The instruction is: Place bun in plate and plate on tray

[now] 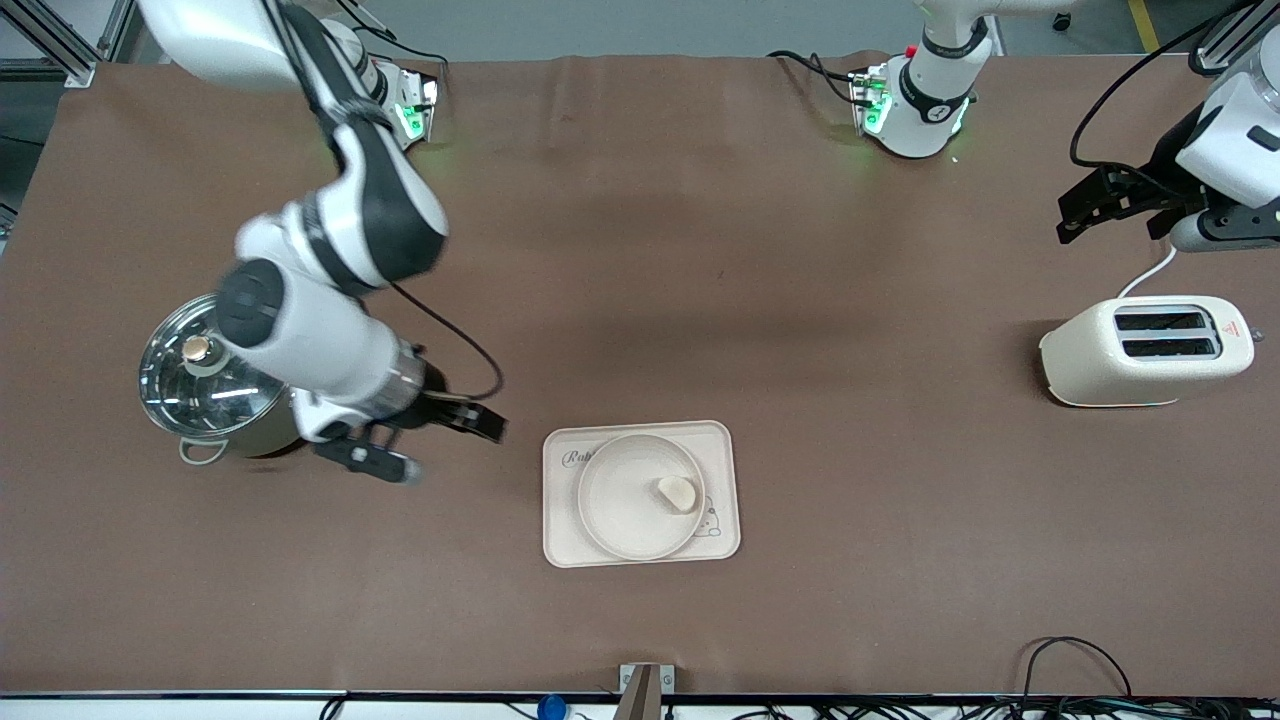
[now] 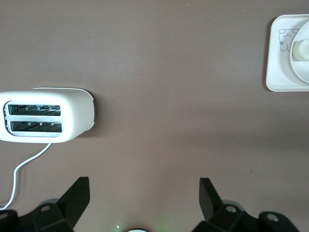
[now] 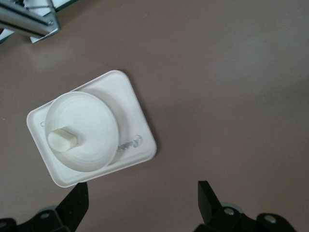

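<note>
Already the bun (image 1: 677,493) lies in the plate (image 1: 620,510), off-centre toward the left arm's end, and the plate sits on the tray (image 1: 560,545), so both placements look done. Only thin strips of tray show around the plate's rim, leaving little slack. Bare brown desk (image 1: 640,280) surrounds the tray on every side. Just beside it, toward the right arm's end, the right gripper (image 1: 452,440) hangs with jaws spread and empty, near a lidded steel pot (image 1: 205,375). High over the desk near a white toaster (image 1: 1145,350), the left gripper (image 1: 1085,210) waits, jaws spread.
</note>
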Robot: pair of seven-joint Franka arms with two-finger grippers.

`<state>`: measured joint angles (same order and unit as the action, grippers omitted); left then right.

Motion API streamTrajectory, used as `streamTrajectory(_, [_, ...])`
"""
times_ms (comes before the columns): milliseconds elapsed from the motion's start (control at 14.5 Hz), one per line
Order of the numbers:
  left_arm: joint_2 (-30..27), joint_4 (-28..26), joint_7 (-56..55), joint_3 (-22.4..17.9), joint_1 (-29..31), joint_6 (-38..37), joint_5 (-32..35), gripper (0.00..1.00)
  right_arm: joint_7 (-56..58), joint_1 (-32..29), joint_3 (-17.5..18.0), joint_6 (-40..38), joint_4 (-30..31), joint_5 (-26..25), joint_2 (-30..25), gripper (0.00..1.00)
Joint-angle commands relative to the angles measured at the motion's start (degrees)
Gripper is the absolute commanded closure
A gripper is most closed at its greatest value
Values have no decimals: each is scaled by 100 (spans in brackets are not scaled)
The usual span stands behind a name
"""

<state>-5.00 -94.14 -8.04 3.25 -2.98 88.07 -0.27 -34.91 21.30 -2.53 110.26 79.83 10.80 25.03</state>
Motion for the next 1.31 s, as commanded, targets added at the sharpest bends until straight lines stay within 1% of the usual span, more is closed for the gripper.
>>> streamTrajectory(0, [-1,88,66,-18,-1,-79,-52,0,457,-388,94,-688,253,-804,-804,0])
streamTrajectory(69, [-1,88,66,-18,-10,-79,-52,0,677,-511,94,-934,244,-938,-1006,0])
streamTrajectory(206, [16,88,57,-18,-10,-79,-61,0,1046,-731,77,-1243,244,-992,-1350,0])
streamTrajectory(412, [8,97,75,-18,-10,-79,-61,0,2117,-811,-134,-1787,243,-1570,-1772,0])
streamTrajectory(481, [-1,97,75,-18,-10,-79,-70,0,2294,-820,-186,-1928,287,-1616,-1947,0])
streamTrajectory(619, [8,106,66,-18,-10,-79,-70,0,2584,-855,-213,-2218,445,-1607,-2281,0])
streamTrajectory(756, [8,97,66,-18,-19,-79,-61,0,3242,-1336,-161,-2237,883,-1520,-2711,0])
streamTrajectory(894, [16,106,75,-9,-10,-79,-61,0,3665,-1837,-134,-2237,1297,-1196,-3055,0])
streamTrajectory(962, [8,106,75,-18,-10,-79,-61,0,3963,-2170,-4,-2272,1333,-1125,-3091,0])
streamTrajectory(1031, [8,106,84,-18,-10,-79,-43,0,4323,-2626,285,-2342,1325,-1115,-3091,0])
streamTrajectory(1100, [16,132,110,-18,-1,-79,-35,0,4405,-2970,601,-2430,1307,-1115,-3109,0])
streamTrajectory(1169, [43,219,223,-18,8,-79,-43,0,4397,-3139,813,-2561,1264,-1115,-3187,0])
streamTrajectory(1238, [51,238,372,-26,-1,-79,0,0,4397,-3132,815,-2597,1254,-1115,-3275,0])
